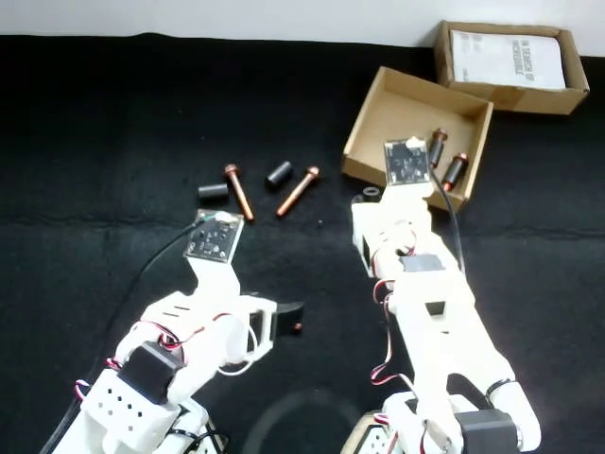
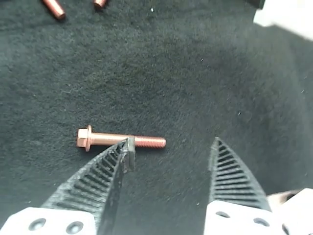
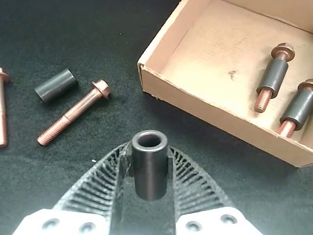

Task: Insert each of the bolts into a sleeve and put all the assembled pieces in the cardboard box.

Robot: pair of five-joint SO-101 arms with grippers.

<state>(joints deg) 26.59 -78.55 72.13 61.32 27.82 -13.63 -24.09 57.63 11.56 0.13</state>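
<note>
My left gripper (image 2: 171,147) is open low over the black mat. A copper bolt (image 2: 120,140) lies flat just beyond one fingertip (image 2: 128,147), its threaded end reaching into view between the fingers. In the high view this gripper (image 1: 286,316) is at the front centre. My right gripper (image 3: 149,152) is shut on a dark sleeve (image 3: 149,164), held upright with its bore showing, just short of the cardboard box (image 3: 210,110). Two assembled pieces (image 3: 274,73) (image 3: 299,106) lie in the box (image 1: 364,128). Two loose bolts (image 1: 238,190) (image 1: 297,190) and two loose sleeves (image 1: 214,193) (image 1: 279,173) lie mid-table.
A second cardboard box (image 1: 510,93) holding a printed sheet stands at the back right, against the first box. A black mat (image 1: 95,142) covers the table. The arms' cables trail along the front.
</note>
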